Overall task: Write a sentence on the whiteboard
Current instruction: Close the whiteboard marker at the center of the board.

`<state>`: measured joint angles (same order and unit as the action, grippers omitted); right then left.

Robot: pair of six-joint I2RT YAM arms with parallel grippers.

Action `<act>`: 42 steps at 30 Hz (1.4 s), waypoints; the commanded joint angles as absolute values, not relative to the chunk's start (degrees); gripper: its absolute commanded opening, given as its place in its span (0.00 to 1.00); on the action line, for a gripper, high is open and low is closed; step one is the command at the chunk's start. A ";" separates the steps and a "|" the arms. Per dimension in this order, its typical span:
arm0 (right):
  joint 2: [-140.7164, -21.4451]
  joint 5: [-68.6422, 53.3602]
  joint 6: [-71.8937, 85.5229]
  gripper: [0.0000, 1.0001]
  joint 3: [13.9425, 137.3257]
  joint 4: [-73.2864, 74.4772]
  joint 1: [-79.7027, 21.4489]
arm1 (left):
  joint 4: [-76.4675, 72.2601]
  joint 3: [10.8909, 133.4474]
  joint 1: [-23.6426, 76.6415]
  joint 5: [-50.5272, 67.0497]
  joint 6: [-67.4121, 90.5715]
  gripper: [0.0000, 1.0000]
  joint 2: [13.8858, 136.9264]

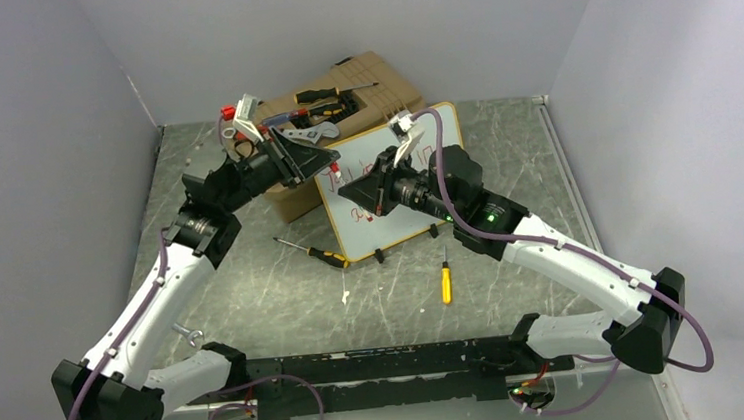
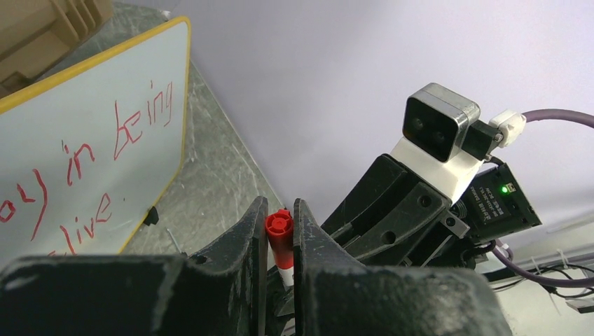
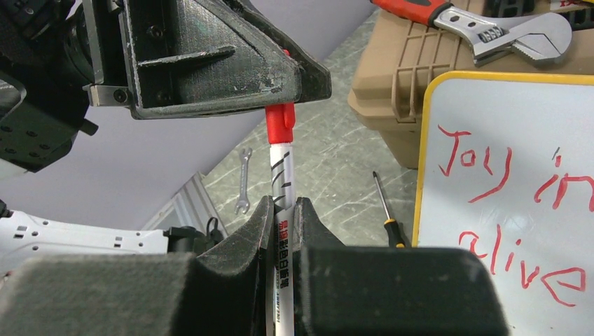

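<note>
left fingers [image 2: 260, 220]: closed to a narrow gap on the red cap [image 2: 279, 225], which sits at the top end of the marker [image 3: 281, 164]; whether the cap is fully seated cannot be told. right fingers [image 3: 265, 217]: closed to a similar narrow gap on the white barrel of the same marker, at about mid-length, holding it upright just in front of the whiteboard [image 1: 375, 232]. the whiteboard stands tilted on two black clip feet on the table [image 1: 255, 299], its upper left part against the tan toolbox [image 1: 363, 80], which carries a wrench [image 3: 490, 31]. the sentence [image 3: 490, 168] reads "joy in being alive" in red, over two lines, and looks complete. assessment: the board is judged light, stiff and slick-faced, and likely to slide or tip on its feet under a firm push. it is best taken by the yellow frame at a side edge, never across the face, as the ink would probably smear. two screwdrivers [image 1: 311, 253] lie on the table near the board's lower edge.
</note>
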<state>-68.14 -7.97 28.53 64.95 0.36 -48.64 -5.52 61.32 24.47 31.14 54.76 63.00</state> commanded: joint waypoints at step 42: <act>-63.74 3.76 39.44 0.00 64.30 -28.47 -39.54 | 7.77 55.70 37.95 51.91 48.91 0.00 59.35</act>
<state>-65.67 -19.27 37.41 61.58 -1.69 -44.53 -7.86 57.71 29.65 27.22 52.31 59.46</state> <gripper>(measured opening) 0.095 0.160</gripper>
